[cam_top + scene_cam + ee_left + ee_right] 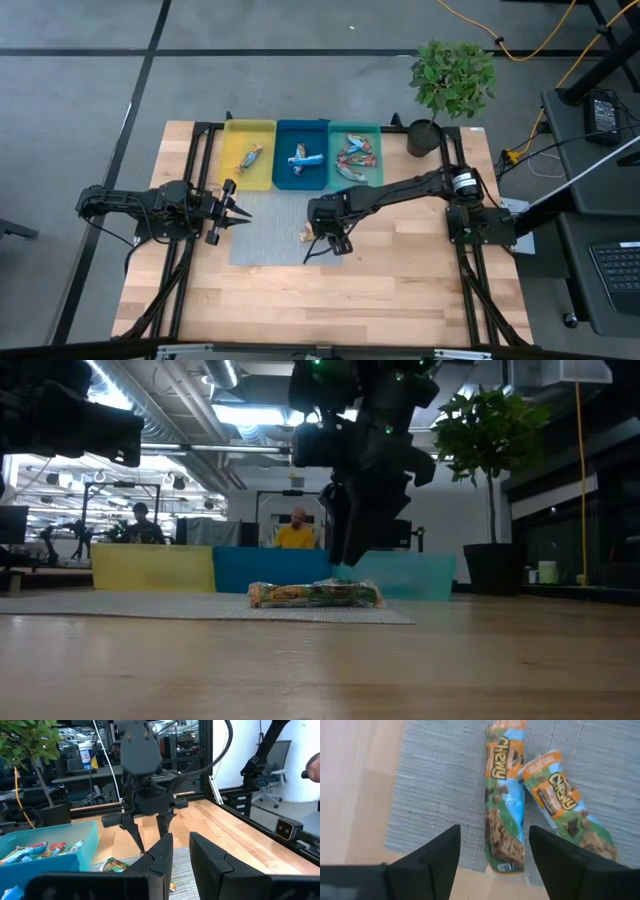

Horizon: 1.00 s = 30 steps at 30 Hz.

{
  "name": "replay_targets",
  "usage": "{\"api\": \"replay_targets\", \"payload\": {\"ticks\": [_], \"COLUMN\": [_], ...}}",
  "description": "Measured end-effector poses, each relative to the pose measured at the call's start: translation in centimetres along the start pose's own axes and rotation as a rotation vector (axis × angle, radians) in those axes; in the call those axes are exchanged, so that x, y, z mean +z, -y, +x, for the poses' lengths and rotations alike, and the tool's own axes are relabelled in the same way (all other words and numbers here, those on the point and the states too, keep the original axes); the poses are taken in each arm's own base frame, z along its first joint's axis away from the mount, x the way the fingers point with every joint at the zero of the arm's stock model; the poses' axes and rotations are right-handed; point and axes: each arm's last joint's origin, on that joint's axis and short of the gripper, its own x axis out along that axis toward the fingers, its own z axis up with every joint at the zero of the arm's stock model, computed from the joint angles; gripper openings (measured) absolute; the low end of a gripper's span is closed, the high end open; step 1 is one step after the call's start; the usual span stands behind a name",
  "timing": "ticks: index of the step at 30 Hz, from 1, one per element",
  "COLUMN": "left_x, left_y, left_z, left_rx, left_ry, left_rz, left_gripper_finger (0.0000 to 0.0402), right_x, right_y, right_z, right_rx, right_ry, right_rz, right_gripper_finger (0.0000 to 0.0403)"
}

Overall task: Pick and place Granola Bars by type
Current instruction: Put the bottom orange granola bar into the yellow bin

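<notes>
Two granola bars in red-orange and teal wrappers lie flat, side by side, at the near right part of a grey mat [270, 235]. One bar [504, 820] sits between the open fingers of my right gripper [494, 829], which points down just above it [345, 560] without touching. The other bar [565, 802] lies beside it. My left gripper [235, 212] is nearly closed and hovers level at the mat's left edge, pointing right. More bars rest in the yellow tray [248, 157], the blue tray [303, 158] and the teal tray [355, 155].
The three trays stand in a row along the table's far side, behind the mat. A potted plant [450, 80] stands at the far right corner. Bare wood [330, 300] lies near the mat's front. People sit in the room beyond [295, 530].
</notes>
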Motion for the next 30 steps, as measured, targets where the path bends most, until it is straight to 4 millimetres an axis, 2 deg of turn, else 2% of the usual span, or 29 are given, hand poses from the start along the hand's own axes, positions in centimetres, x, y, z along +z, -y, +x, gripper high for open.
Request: {"api": "replay_targets", "payload": {"ticks": [10, 15, 19, 27, 30], "left_x": [0.0, 0.0, 0.0, 0.0, 0.0], "left_y": [0.0, 0.0, 0.0, 0.0, 0.0], "left_z": [0.0, 0.0, 0.0, 0.0, 0.0], "left_rx": [0.0, 0.0, 0.0, 0.0, 0.0], "left_ry": [0.0, 0.0, -0.001, 0.0, 0.0], "left_rz": [0.0, 0.0, 0.0, 0.0, 0.0], "left_gripper_finger": [0.0056, 0.0058, 0.0055, 0.0058, 0.0057], "right_x": [-0.6, -0.5, -0.1, 0.0, 0.0], "right_y": [0.4, 0.7, 0.8, 0.8, 0.8], "right_z": [3.6, 3.8, 3.7, 3.6, 3.6], "right_rx": [-0.028, -0.05, -0.063, -0.069, -0.069], "right_ry": [-0.082, -0.069, -0.026, -0.018, -0.018], "right_rz": [0.013, 0.042, 0.064, 0.066, 0.065], "right_gripper_finger": [0.0226, 0.0206, 0.0163, 0.0033, 0.0021]}}
